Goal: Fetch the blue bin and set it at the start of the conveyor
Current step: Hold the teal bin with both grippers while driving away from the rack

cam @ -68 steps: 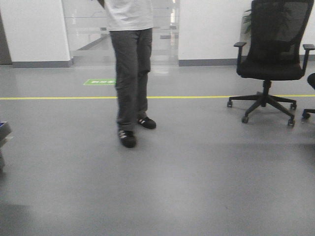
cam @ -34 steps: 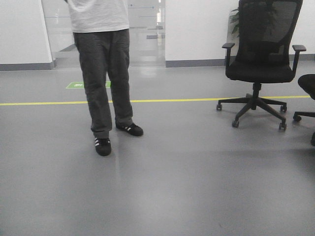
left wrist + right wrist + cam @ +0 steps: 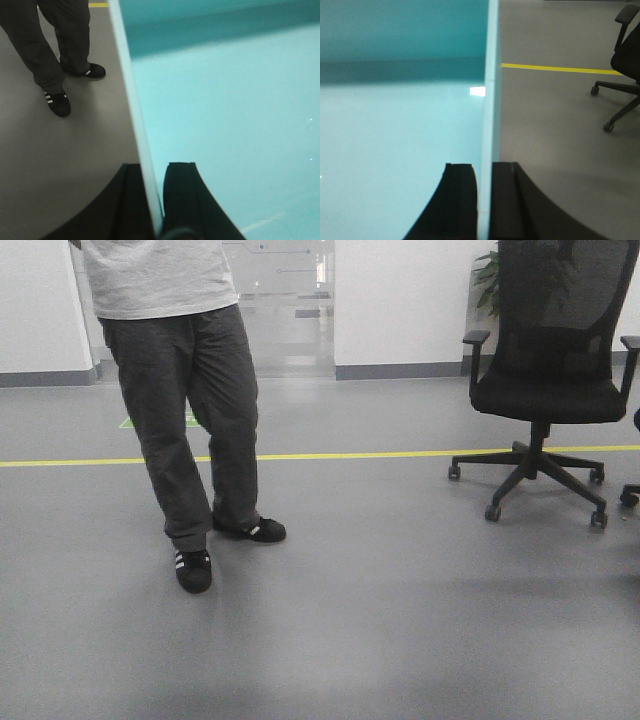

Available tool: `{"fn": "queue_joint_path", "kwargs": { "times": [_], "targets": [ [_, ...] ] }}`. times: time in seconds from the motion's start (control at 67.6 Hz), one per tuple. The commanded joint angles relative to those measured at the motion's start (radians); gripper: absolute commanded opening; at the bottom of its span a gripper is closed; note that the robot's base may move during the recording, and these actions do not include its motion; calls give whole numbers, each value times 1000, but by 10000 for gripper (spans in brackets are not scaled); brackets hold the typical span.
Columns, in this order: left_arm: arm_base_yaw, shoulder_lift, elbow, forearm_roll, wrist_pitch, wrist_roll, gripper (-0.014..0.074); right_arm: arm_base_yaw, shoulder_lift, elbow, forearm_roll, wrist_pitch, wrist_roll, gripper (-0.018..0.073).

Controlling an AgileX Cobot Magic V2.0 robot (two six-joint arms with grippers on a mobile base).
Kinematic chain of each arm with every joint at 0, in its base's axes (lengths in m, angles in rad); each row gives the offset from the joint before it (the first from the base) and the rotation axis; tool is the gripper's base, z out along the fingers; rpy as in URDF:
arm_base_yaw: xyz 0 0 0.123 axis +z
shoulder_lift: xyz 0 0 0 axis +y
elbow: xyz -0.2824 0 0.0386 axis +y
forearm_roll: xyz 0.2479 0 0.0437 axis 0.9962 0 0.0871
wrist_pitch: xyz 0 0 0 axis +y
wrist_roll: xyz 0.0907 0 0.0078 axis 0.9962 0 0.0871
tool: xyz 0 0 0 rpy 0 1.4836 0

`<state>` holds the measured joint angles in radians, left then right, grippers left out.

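Note:
The blue bin (image 3: 225, 110) is a pale turquoise tub that fills most of both wrist views. In the left wrist view its left wall runs up the frame, and my left gripper (image 3: 151, 172) is shut on that wall, one finger inside and one outside. In the right wrist view the bin (image 3: 400, 130) shows its right wall, and my right gripper (image 3: 485, 170) is shut on it the same way. The bin is held above the grey floor. The conveyor start is out of view. Neither gripper nor the bin shows in the front view.
A person (image 3: 190, 390) in dark trousers and black shoes stands on the grey floor ahead to the left, also in the left wrist view (image 3: 55, 50). A black office chair (image 3: 545, 380) stands at the right, in front of a yellow floor line (image 3: 350, 455).
The front view has shifted: the person now appears further left and nearer, and the chair larger. The dark blue object at the left edge one second ago is out of frame.

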<state>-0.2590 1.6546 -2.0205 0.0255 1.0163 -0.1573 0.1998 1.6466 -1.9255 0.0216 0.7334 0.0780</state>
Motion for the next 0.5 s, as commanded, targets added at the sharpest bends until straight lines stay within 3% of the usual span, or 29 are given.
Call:
{"fn": "queue_joint_path", "kwargs": {
  "times": [0.0,0.222,0.488],
  "targets": [
    [-3,-12,-9,-11,-20,17,-111,-6,-13,-9,3,-70,-2,-151],
    [-3,-12,-9,-11,-20,17,-111,-6,-13,-9,3,-71,-2,-151],
    [-3,-12,-9,43,-20,17,-111,-6,-13,-9,3,-71,-2,-151]
  ]
}}
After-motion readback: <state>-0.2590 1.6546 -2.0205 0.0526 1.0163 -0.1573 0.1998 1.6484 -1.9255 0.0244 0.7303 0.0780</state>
